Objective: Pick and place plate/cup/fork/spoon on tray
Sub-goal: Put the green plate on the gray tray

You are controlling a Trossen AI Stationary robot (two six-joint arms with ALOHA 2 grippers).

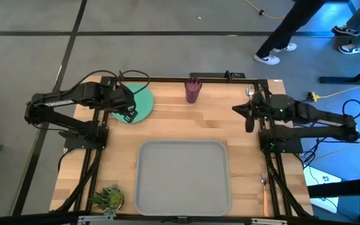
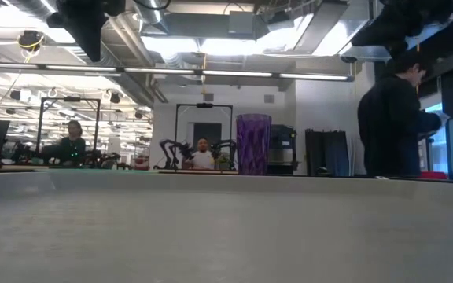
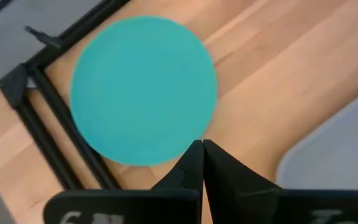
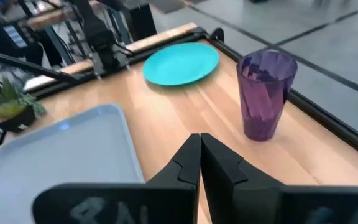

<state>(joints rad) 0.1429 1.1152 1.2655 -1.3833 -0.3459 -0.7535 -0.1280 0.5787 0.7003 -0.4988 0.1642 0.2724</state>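
- Lying flat near the table's (image 1: 167,125) far left corner, the plate (image 1: 141,105) is seen as a plain round disc, green from above and more turquoise in the wrist views (image 3: 143,90) (image 4: 181,63), with a smooth matte face.
- The left gripper (image 1: 129,114) is held over the plate's near-left edge; its fingers (image 3: 191,168) are pressed together with nothing between them, above the plate's rim.
- The cup (image 1: 193,90) is stood upright at the far edge, about midway across, apart from the plate; it is a small translucent purple tumbler (image 4: 265,94) with faceted walls, widening toward the mouth, and is also seen in the low view (image 2: 253,144).
- The tray (image 1: 182,178) is laid at the near middle of the table: a large light-grey rectangle with rounded corners and a raised rim, nothing being seen in it.
- The spoon (image 1: 250,92) is seen at the far right, its silver bowl just beyond the right arm.
- The fork (image 1: 265,187) is laid at the near right, silver tines toward the far side, orange-tan handle toward the near edge.
- The right gripper (image 1: 249,119) is held above bare wood at the right side; its fingers (image 4: 188,165) are closed to a thin slit on nothing.
- A small plant (image 1: 108,198) is placed at the near left corner.
- People are seen in the room beyond.
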